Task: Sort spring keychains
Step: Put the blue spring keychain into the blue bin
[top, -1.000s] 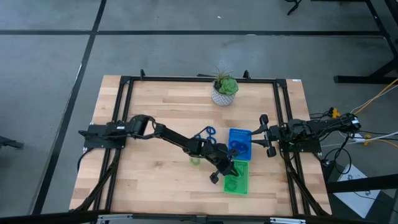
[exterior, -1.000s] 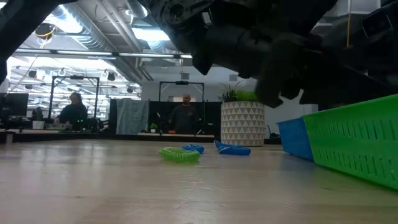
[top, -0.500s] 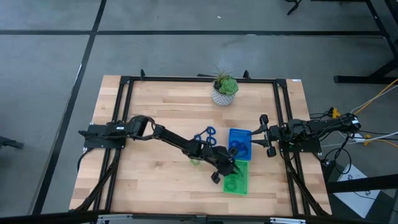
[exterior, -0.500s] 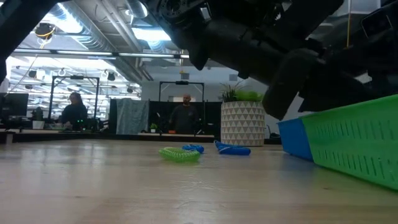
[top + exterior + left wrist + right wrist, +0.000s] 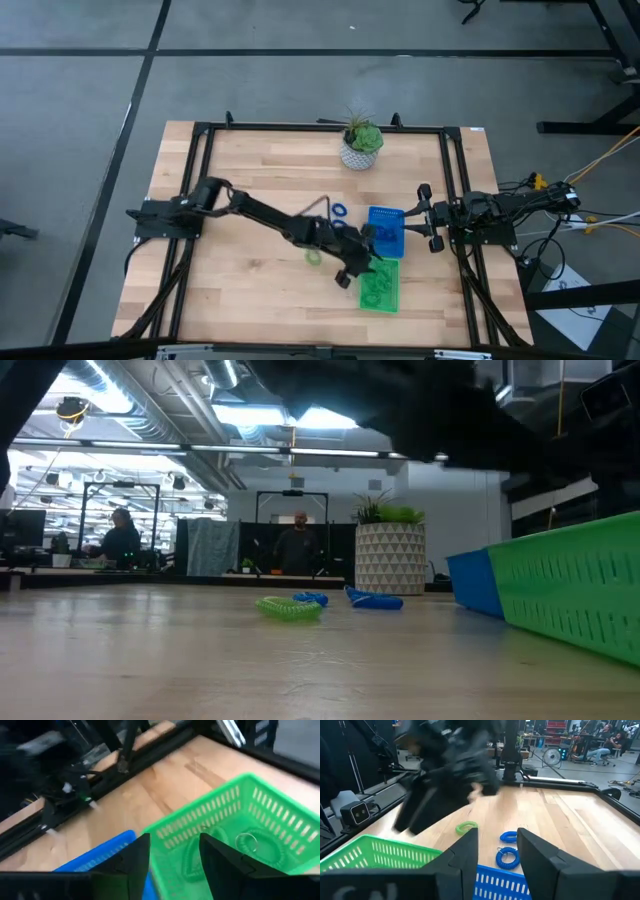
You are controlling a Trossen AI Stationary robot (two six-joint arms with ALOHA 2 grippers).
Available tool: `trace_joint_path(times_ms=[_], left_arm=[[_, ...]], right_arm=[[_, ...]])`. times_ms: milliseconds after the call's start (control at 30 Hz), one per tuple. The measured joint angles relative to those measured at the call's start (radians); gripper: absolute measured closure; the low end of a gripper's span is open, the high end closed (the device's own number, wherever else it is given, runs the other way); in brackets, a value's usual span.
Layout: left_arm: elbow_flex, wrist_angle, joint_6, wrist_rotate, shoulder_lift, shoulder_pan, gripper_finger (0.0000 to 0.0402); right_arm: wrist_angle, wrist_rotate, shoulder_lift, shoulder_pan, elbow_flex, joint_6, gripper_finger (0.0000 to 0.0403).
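1. Spring keychains, small coiled plastic loops: one light green (image 5: 314,257) and two blue (image 5: 340,211) lie loose on the wooden table (image 5: 230,290); others rest inside the green mesh tray (image 5: 380,290).
2. Left gripper (image 5: 172,865), fingers spread and empty, has lifted a little above that tray since half a second ago, suggesting a delivery completed.
3. Right gripper (image 5: 496,852) waits, released, beside the blue mesh tray (image 5: 386,230).
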Motion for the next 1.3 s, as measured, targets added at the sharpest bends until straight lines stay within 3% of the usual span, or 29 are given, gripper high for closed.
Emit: trace_joint_path(times_ms=[233,500,767,1000,1300], left_arm=[[-0.269,0.153,-0.101,0.058,-0.161,0.078,0.0276],[-0.485,0.096,-0.099,-0.082,-0.279,0.135,0.0294],[-0.498,-0.277,-0.058,-0.094,-0.285,0.145,0.0293],[-0.498,-0.291,-0.153,-0.173,-0.286,0.145,0.0293],[-0.494,-0.35,-0.179,-0.153,-0.267,0.151,0.0301]], right_arm=[[0.0,0.0,0.0,0.0,0.0,0.0,0.0267],[0.0,-0.001,0.0,0.0,0.0,0.0,0.0267],[0.0,-0.001,0.0,0.0,0.0,0.0,0.0267],[0.0,0.0,0.0,0.0,0.0,0.0,0.0267],[0.0,0.001,0.0,0.0,0.0,0.0,0.0267]])
